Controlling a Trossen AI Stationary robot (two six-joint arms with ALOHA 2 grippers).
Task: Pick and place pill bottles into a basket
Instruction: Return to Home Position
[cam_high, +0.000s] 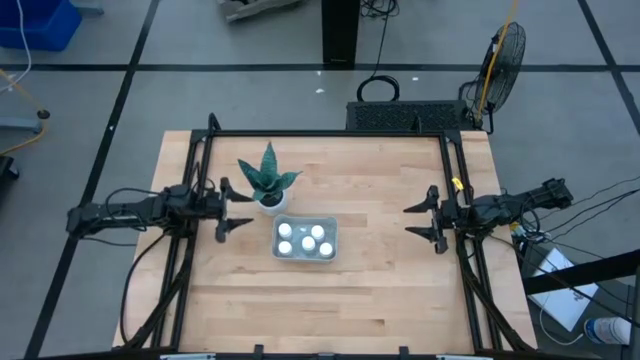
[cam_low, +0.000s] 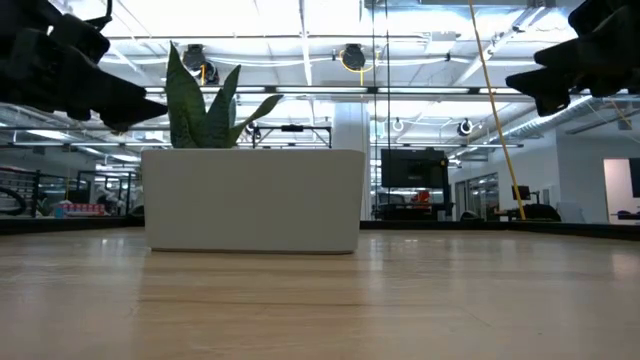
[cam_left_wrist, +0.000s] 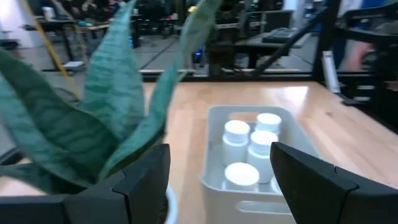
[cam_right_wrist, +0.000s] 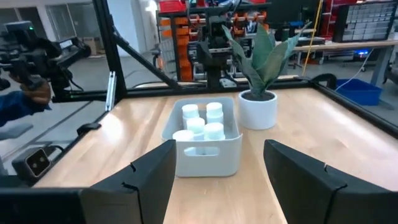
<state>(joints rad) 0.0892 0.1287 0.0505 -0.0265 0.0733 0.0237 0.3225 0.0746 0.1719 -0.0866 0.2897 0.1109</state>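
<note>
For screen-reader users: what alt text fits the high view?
Five white pill bottles sit in the grey basket mid-table, beside a potted plant. The left gripper and right gripper hover open at either side, empty.

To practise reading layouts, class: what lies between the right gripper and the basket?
Nothing: in the high view, only bare table separates the open right gripper from the basket.
</note>
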